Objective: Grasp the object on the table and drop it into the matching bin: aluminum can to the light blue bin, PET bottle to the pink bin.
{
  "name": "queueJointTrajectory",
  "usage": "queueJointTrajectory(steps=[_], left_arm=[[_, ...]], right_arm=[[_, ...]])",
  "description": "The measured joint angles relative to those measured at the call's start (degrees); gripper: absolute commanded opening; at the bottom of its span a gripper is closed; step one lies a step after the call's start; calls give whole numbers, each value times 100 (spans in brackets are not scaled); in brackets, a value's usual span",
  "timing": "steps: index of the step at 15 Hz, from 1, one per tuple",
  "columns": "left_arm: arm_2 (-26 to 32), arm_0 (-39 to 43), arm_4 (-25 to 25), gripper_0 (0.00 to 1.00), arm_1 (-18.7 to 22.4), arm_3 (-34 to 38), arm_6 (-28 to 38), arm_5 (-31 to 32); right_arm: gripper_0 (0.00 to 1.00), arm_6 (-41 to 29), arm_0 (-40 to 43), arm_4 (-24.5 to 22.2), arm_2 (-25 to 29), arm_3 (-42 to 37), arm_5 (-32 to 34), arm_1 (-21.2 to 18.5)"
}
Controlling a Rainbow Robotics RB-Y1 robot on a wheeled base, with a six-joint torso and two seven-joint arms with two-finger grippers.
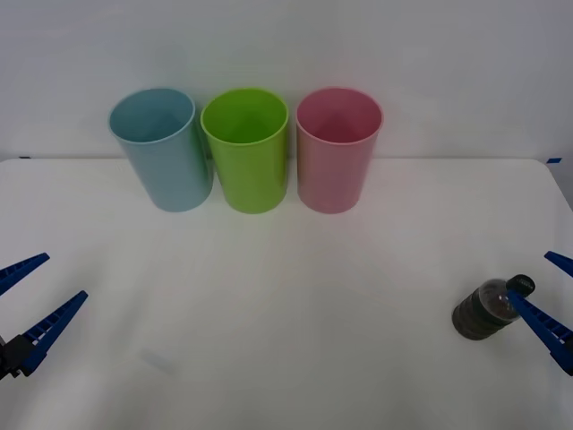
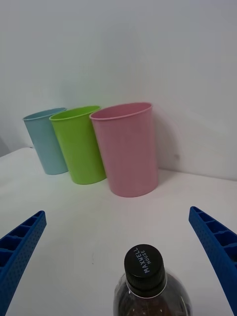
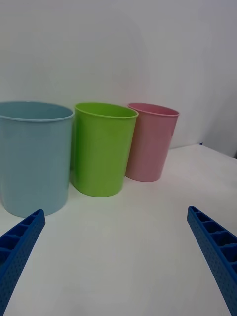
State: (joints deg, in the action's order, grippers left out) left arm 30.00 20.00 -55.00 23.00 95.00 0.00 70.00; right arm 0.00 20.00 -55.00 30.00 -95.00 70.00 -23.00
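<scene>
The PET bottle (image 1: 488, 309) stands upright on the white bench (image 1: 286, 340) at the robot's right, well apart from the pink bin (image 1: 338, 150). The right gripper (image 1: 548, 300) is at it, fingers wide and empty, the cap lying between them: this looks like the approach before the grasp. Next it should advance, close on the body, lift and carry to pink. The left gripper (image 1: 29, 299) waits, fingers wide, at the left edge

Smooth plastic pink bin (image 1: 338, 152)
</scene>
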Motion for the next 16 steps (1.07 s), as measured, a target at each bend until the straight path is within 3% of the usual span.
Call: queueJointTrajectory(steps=[4,11,16], left_arm=[[0,0,0,100,0,-1,0,0],[1,0,0,100,0,0,0,0],[0,0,0,100,0,0,0,0]], right_arm=[[100,0,79,-5,0,81,-3,15],[100,114,598,559,-1,78,-82,-489],[100,337,925,508,128,178,-100,-547]])
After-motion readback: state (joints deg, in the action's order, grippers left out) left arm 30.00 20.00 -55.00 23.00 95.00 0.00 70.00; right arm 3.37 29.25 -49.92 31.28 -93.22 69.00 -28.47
